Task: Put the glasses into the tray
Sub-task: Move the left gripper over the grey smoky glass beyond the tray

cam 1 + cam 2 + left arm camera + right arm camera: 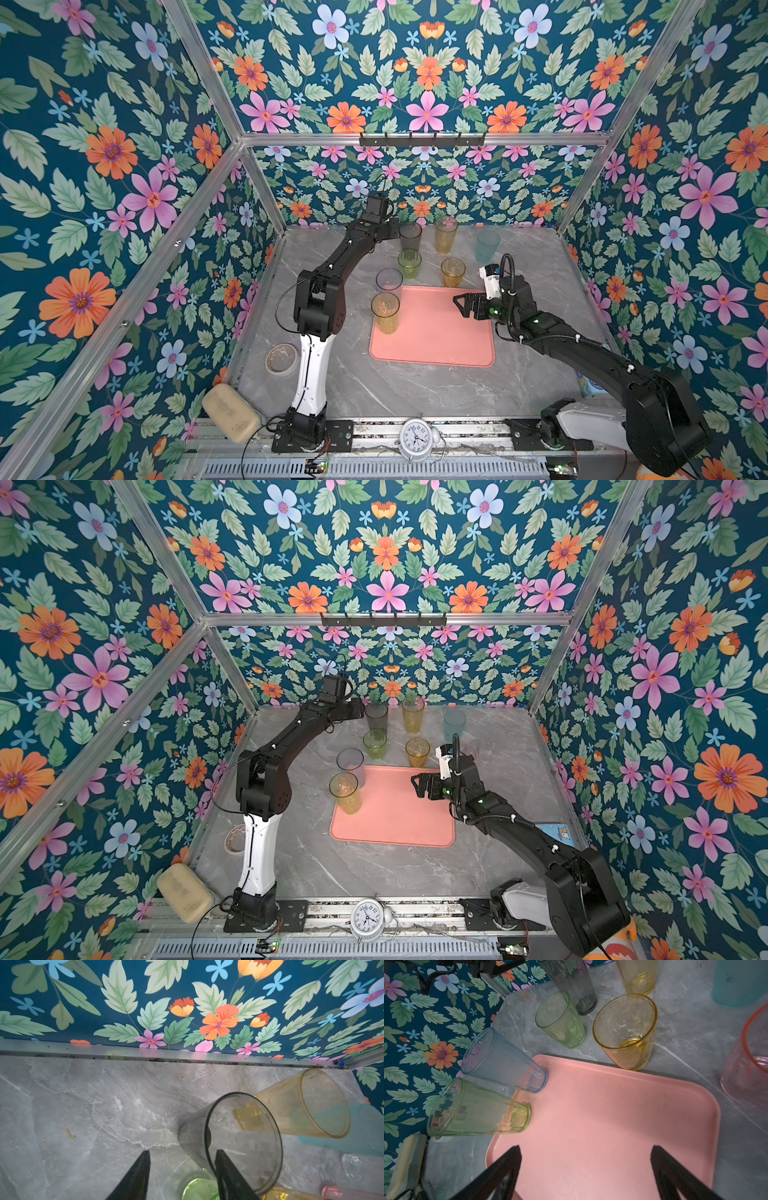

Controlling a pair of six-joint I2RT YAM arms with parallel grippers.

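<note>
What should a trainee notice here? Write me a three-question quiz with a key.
1. True or false: the right gripper holds a glass.
2. The fingers of the left gripper straddle which rim? A short green glass; B smoky grey glass; C amber glass.
3. How many glasses stand on the tray?
Key: 1 false, it is open and empty; 2 B; 3 two, the pale blue glass and the yellow-green glass.

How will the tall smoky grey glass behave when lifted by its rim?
Probably stiff and light: the smoky grey glass has thin see-through walls. Tall on a narrow base, it may tip if nudged. The smooth wall might slip.
</note>
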